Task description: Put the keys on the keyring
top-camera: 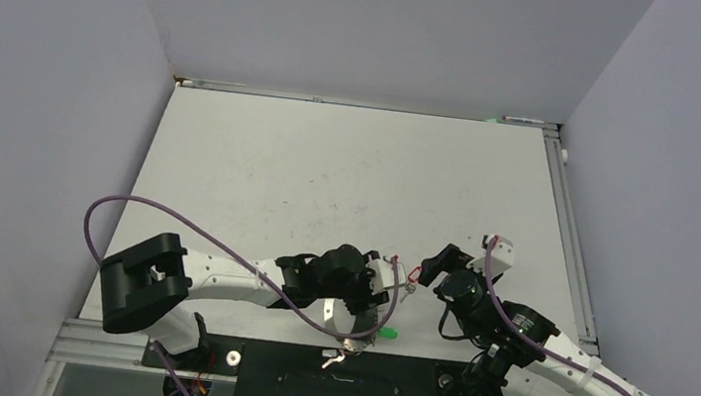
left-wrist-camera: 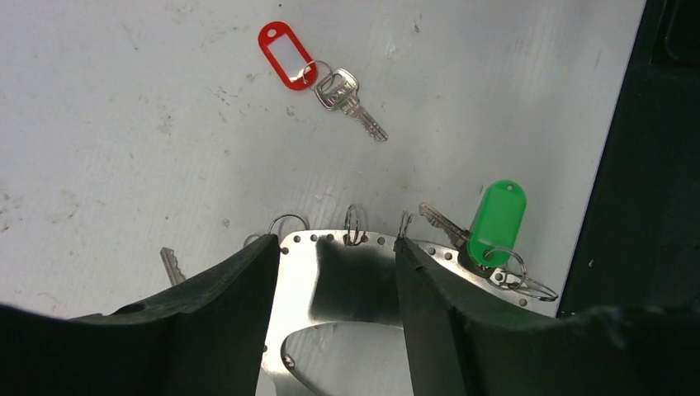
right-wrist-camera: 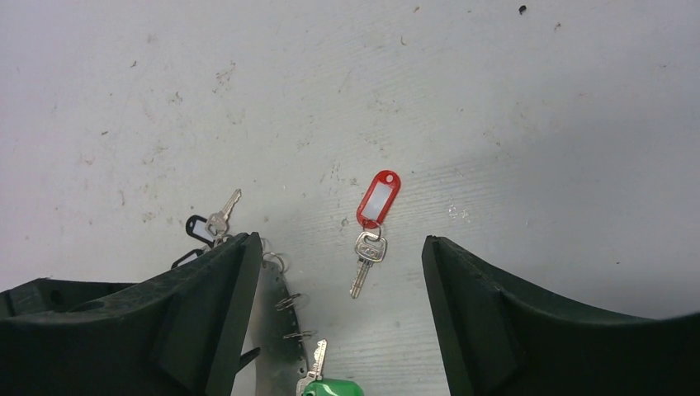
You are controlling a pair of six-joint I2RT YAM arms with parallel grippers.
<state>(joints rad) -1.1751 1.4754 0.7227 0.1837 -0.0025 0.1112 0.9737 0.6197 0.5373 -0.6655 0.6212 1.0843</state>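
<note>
Low along the near edge of the table (top-camera: 329, 176), the left arm (top-camera: 218, 278) bends inward, the left gripper (top-camera: 387, 280) tipped down, jaws partly apart. The right arm (top-camera: 584, 384) angles in from the table's near right corner, and the right gripper (top-camera: 433, 267) gapes wide.

loose key (left-wrist-camera: 351, 95) lies on table (left-wrist-camera: 124, 124), apart from keyring (left-wrist-camera: 330, 272); another key (left-wrist-camera: 440, 223) rests at its end.

Red tag (left-wrist-camera: 286, 54), green tag (left-wrist-camera: 497, 221), silvery keys (left-wrist-camera: 351, 97), shiny steel keyring (left-wrist-camera: 338, 276), black fingers (left-wrist-camera: 206, 322), scuffed white table (left-wrist-camera: 124, 124).
</note>
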